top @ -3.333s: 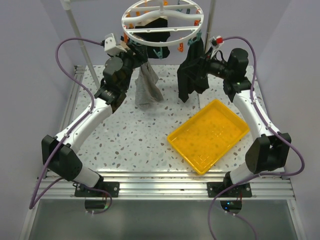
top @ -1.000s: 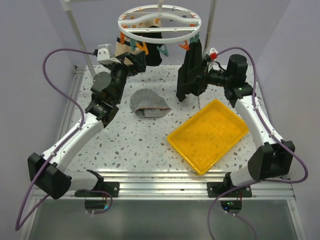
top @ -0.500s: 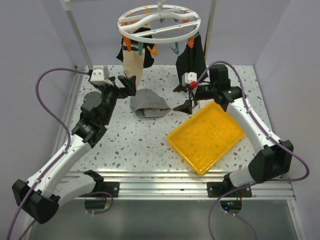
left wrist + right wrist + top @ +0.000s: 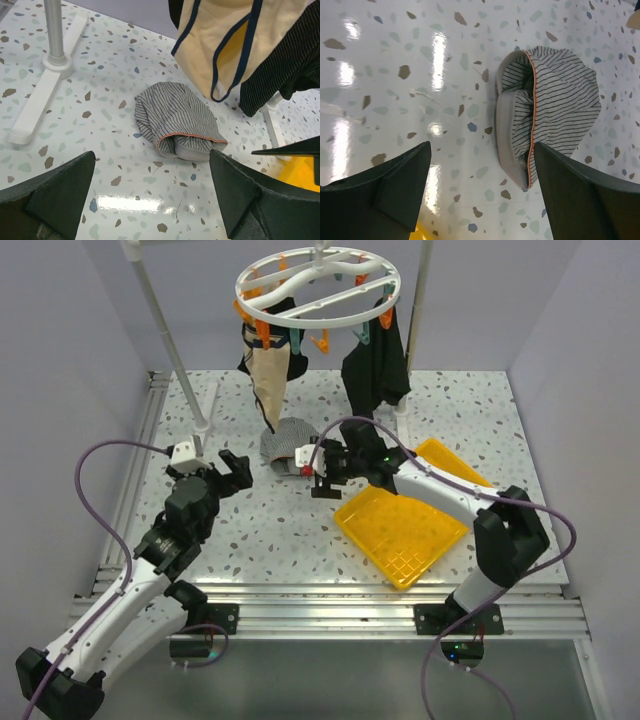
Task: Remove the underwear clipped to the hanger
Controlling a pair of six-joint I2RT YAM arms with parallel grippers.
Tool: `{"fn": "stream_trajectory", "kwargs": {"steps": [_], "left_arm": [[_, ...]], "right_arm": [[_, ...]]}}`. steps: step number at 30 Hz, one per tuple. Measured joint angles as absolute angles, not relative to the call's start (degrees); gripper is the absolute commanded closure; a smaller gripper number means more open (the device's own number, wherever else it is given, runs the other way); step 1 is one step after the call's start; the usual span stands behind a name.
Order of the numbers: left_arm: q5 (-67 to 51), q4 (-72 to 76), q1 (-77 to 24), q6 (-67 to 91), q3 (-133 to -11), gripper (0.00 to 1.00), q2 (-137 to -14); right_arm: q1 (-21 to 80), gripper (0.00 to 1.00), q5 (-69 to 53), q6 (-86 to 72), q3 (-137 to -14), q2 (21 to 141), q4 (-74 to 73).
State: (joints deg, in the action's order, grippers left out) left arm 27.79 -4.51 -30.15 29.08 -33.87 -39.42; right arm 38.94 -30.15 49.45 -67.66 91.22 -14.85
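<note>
The white ring hanger (image 4: 318,285) hangs at the top with orange and teal pegs. Beige underwear (image 4: 272,375) and black underwear (image 4: 375,365) still dangle from it. Grey-and-white striped underwear (image 4: 285,440) lies crumpled on the table. My right gripper (image 4: 322,472) is low beside it, open and empty; in the right wrist view the striped underwear (image 4: 550,110) lies just ahead of the right finger of the gripper (image 4: 480,185). My left gripper (image 4: 236,470) is open and empty, well short of the striped underwear (image 4: 177,122), which lies beyond the gripper (image 4: 152,185). The beige underwear (image 4: 220,40) hangs above.
A yellow tray (image 4: 400,525) sits right of centre, my right forearm crossing over its far edge. A white pole with its foot (image 4: 45,80) stands at back left, and another pole (image 4: 412,330) stands behind the black garment.
The left arm has drawn back toward the near left. The right arm has swung down and left toward the striped underwear. The hanger has turned slightly.
</note>
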Motion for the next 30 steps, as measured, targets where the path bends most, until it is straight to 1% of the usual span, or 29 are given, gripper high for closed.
{"fn": "stream_trajectory", "kwargs": {"steps": [3, 4, 8, 14, 17, 19, 20, 22, 23, 24, 25, 28, 29, 30], "left_arm": [[29.6, -6.8, -30.2, 30.8, -33.6, 0.00, -37.8], [30.3, -7.4, -30.2, 31.3, -33.6, 0.00, -37.4], [31.8, -9.6, -30.2, 33.5, -32.9, 0.00, -36.4], [32.7, -12.3, -30.2, 35.7, -31.5, 0.00, -34.9], [33.2, -13.2, -30.2, 36.5, -31.2, 0.00, -34.0], [33.4, -13.7, -30.2, 36.9, -31.1, 0.00, -33.4], [33.5, -14.0, -30.2, 37.0, -31.0, 0.00, -33.2], [33.5, -14.6, -30.2, 37.4, -31.0, 0.00, -32.9], [33.6, -14.7, -30.2, 37.5, -31.0, 0.00, -32.7], [33.7, -14.8, -30.2, 37.8, -31.0, 0.00, -32.7], [33.8, -14.8, -30.2, 38.0, -31.0, 0.00, -32.7], [33.9, -14.8, -30.2, 38.3, -31.0, 0.00, -32.6], [34.0, -14.8, -30.2, 38.4, -31.0, 0.00, -32.6], [34.0, -14.8, -30.2, 38.4, -31.0, 0.00, -32.6]], "right_arm": [[40.1, 0.13, -24.9, 49.1, -67.7, 95.8, -9.5], [40.3, 0.08, -23.3, 49.0, -67.9, 97.5, -8.3], [41.3, 0.05, -16.9, 48.0, -70.3, 105.4, -3.2], [41.6, 0.05, -8.6, 45.8, -75.2, 114.8, 2.3], [41.7, 0.09, -5.9, 44.2, -78.0, 117.9, 3.6], [41.7, 0.16, -4.8, 43.2, -78.9, 119.0, 4.3], [41.7, 0.24, -4.3, 42.6, -79.2, 119.4, 4.4], [41.7, 0.33, -3.9, 41.3, -79.8, 120.1, 4.3], [41.7, 0.46, -3.7, 40.2, -80.5, 120.6, 3.8], [41.7, 0.54, -3.7, 39.5, -81.3, 121.1, 3.5], [41.7, 0.68, -3.7, 38.6, -82.0, 121.6, 3.3], [41.7, 0.88, -4.0, 35.9, -83.2, 122.3, 2.2], [41.7, 1.00, -4.2, 35.0, -83.4, 122.3, 1.8], [41.7, 1.00, -4.4, 34.4, -83.5, 122.3, 1.4]]}}
